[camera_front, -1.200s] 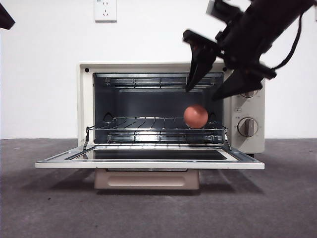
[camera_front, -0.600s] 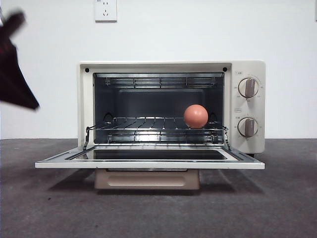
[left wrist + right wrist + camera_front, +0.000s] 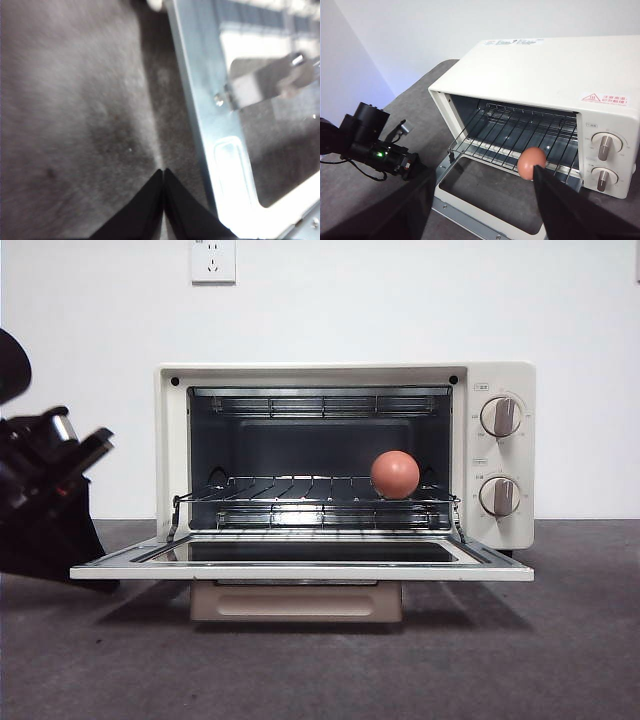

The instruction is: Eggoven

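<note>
The reddish-brown egg [image 3: 395,474] [image 3: 531,161] rests on the wire rack [image 3: 300,490] inside the cream oven [image 3: 345,375] [image 3: 545,65], toward the knob side. The oven's door [image 3: 300,569] lies folded down flat. My left gripper [image 3: 162,175] is shut and empty, low over the grey table beside the door's metal side edge [image 3: 200,100]. Its arm [image 3: 45,510] [image 3: 375,150] shows at the door's left end. My right gripper [image 3: 481,172] is open and empty, raised well above and in front of the oven, out of the front view.
Two knobs [image 3: 500,416] [image 3: 499,496] sit on the oven's right panel. A white wall with a socket [image 3: 213,260] stands close behind. Grey table surface [image 3: 320,670] spreads in front of the door and to both sides.
The right arm has lifted away from the oven's opening and left the front view. The left arm has come down on the left to beside the door. The egg has stayed put.
</note>
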